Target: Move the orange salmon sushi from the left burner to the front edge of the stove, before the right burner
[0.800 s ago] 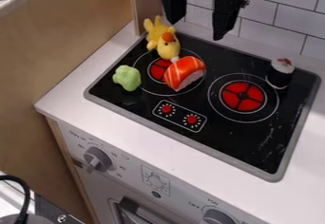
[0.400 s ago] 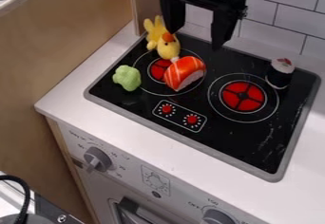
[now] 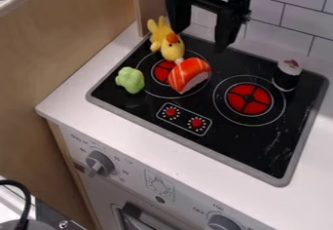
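The black gripper (image 3: 199, 40) was held wide open over the back of the flat black stove top (image 3: 228, 143), near the soft yellow toy bird (image 3: 172, 51). The bird was set just beside the orange and white toy sushi (image 3: 187, 74), partly over a red burner (image 3: 162, 70). A bumpy green toy (image 3: 130, 80) was placed near them, and a black and white sushi roll (image 3: 286, 78) was set well apart.

A soft yellow toy bird (image 3: 172, 50) with an orange beak lies near the black stovetop's (image 3: 240, 143) back corner, apparently touching the striped orange sushi toy (image 3: 189, 72).
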You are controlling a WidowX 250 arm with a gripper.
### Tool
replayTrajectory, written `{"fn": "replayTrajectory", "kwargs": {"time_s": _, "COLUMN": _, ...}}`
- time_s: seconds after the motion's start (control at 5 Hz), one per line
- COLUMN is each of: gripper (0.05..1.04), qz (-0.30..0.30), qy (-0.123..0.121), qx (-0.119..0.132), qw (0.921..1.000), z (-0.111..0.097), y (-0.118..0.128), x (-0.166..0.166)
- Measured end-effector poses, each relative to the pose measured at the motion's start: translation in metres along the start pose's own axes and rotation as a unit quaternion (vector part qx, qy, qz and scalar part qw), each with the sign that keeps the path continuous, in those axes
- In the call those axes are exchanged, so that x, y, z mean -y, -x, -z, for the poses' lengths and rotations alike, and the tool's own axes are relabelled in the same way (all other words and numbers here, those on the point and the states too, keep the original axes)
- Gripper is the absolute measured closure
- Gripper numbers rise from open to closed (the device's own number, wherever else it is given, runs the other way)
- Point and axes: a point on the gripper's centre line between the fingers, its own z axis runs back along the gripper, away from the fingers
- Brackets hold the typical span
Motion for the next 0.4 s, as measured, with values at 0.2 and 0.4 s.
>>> {"fn": "replayTrajectory", "kwargs": {"time_s": 0.2, "gripper": 0.084, "qz": 0.027, "qy": -0.01, "qx": 0.018, "qw": 0.9994, "z": 0.01, "y": -0.008, "x": -0.011}}
{"fn": "replayTrajectory", "kwargs": {"time_s": 0.4, "gripper": 0.084, "qz": 0.036, "qy": -0.023, "qx": 0.033, "qw": 0.9985, "z": 0.019, "y": -0.013, "x": -0.025}}
